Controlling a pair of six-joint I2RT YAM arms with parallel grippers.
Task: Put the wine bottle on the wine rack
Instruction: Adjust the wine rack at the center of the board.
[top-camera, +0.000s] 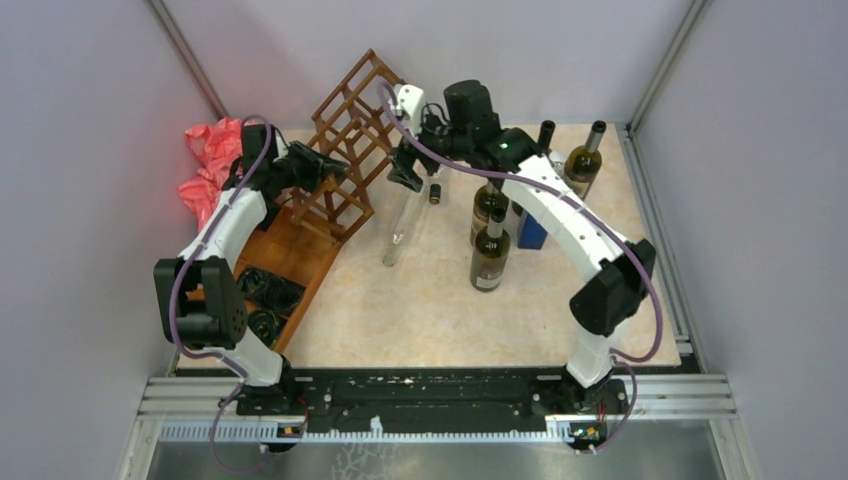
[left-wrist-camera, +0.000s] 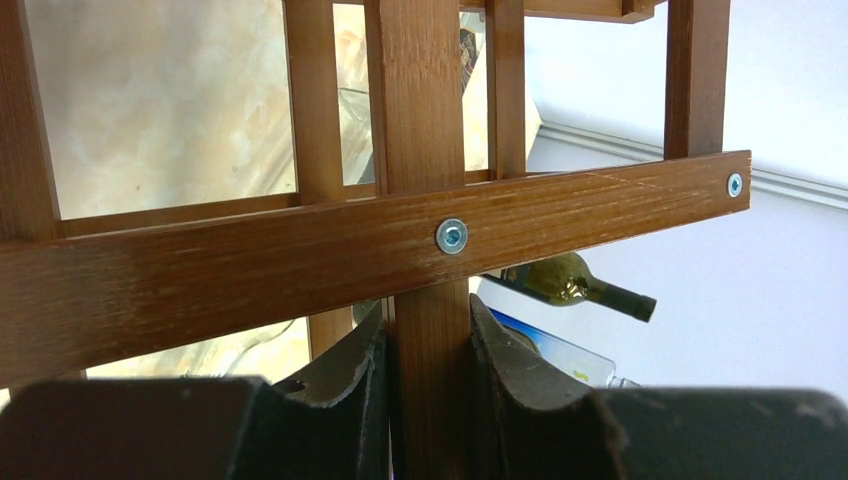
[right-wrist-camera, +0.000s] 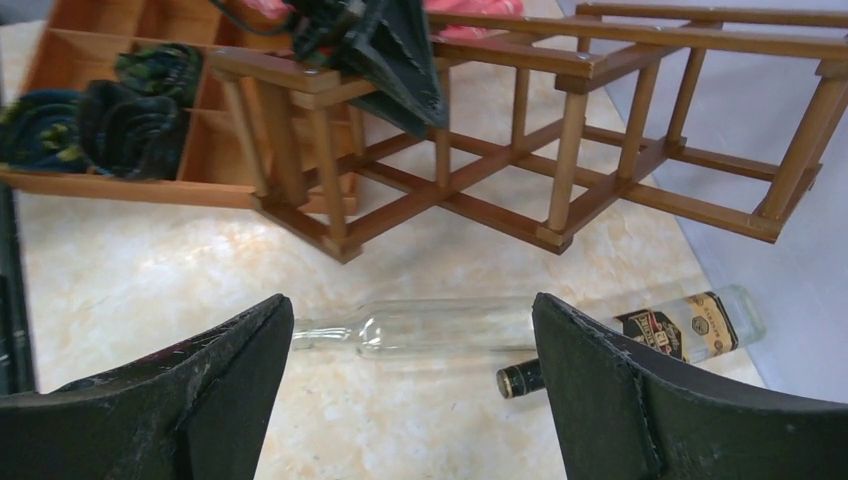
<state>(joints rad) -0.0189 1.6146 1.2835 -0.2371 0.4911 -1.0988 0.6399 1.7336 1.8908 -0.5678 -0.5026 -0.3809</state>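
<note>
Seen from above, the wine rack (top-camera: 348, 140) is standing tilted at about 11 o'clock on the table (top-camera: 420, 310), with its low end resting against the brown compartment tray (top-camera: 300, 250) at 9 o'clock. The left gripper (top-camera: 322, 172) is clamping one slat of the rack; in the left wrist view its fingers (left-wrist-camera: 350, 370) are pressing this upright slat from both sides. The wine bottle (top-camera: 398, 228), made of clear glass, is lying on its side near the middle of the table, just at 3 o'clock from the rack and not touching it. The right gripper (top-camera: 405, 176) is hanging over the far end of this bottle with its jaws wide apart. In the right wrist view the bottle is showing between the two fingers (right-wrist-camera: 600, 390), and nothing is being held. A small labelled bottle (right-wrist-camera: 685, 322) is lying just beside it. Several dark bottles (top-camera: 490, 255) are standing at 1 to 2 o'clock, near a blue bottle (top-camera: 532, 232). A pink cloth (top-camera: 208, 165) is lying at 10 o'clock, and dark rolled things (top-camera: 268, 295) are sitting in the tray.
</note>
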